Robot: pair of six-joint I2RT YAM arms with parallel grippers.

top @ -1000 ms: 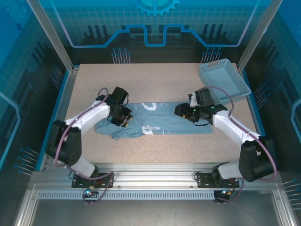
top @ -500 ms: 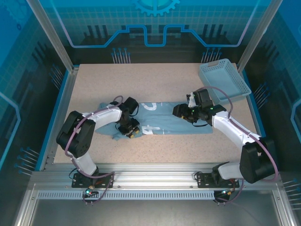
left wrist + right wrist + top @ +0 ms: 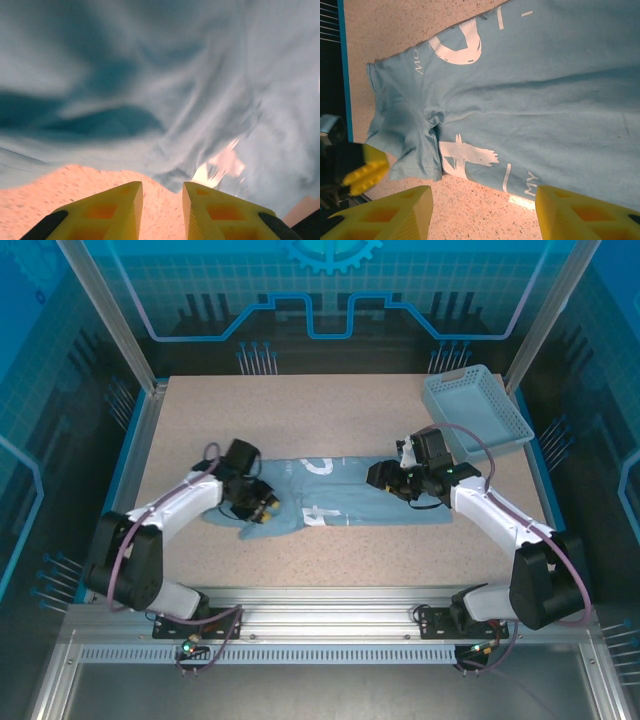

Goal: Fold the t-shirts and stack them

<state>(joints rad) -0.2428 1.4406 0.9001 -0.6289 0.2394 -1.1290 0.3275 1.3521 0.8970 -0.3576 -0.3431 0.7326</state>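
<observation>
Barely shifted while the left arm [image 3: 185,502] swung outward, the t-shirt [image 3: 350,495] lies left-to-right across the middle of the surface [image 3: 330,410], its bunched left end just ahead of the left claw [image 3: 262,510], slightly parted and empty, the right claw [image 3: 383,477] partly open above its right half.

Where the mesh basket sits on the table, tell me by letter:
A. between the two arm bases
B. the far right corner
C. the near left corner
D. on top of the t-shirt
B: in the top view the basket lies at the far right corner of the table, turned at an angle and clear of the t-shirt.
</observation>
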